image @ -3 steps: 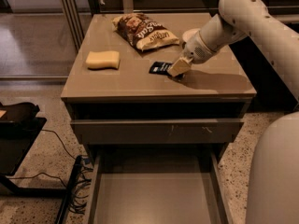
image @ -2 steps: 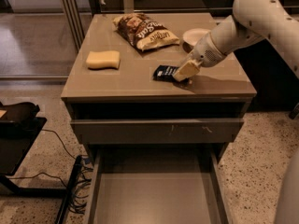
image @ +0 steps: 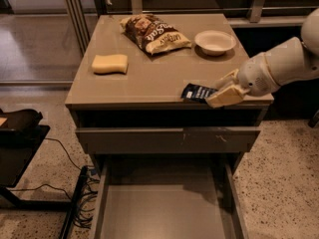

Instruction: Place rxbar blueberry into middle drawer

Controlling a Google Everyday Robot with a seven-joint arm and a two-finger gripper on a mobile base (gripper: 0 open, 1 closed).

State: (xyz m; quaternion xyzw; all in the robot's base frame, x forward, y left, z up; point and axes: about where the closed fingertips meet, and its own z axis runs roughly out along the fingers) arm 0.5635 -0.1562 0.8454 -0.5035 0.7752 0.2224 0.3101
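Observation:
The rxbar blueberry [image: 196,92] is a small dark navy wrapper with white print, at the front right edge of the cabinet top [image: 149,78]. My gripper [image: 221,91] comes in from the right and is shut on the bar's right end, holding it at the top's front edge. The middle drawer [image: 164,208] is pulled wide open below, with a plain grey floor and nothing in it. The bar is above and behind the drawer's right part.
A brown-and-yellow chip bag [image: 153,34], a white bowl [image: 215,41] and a yellow sponge [image: 109,63] lie on the cabinet top. The upper drawer's scratched front panel [image: 167,139] sticks out slightly. A black stand [image: 20,138] and cables are at the left.
My gripper has dragged the bar from the middle right of the top toward its front right edge. The arm has pulled back to the right.

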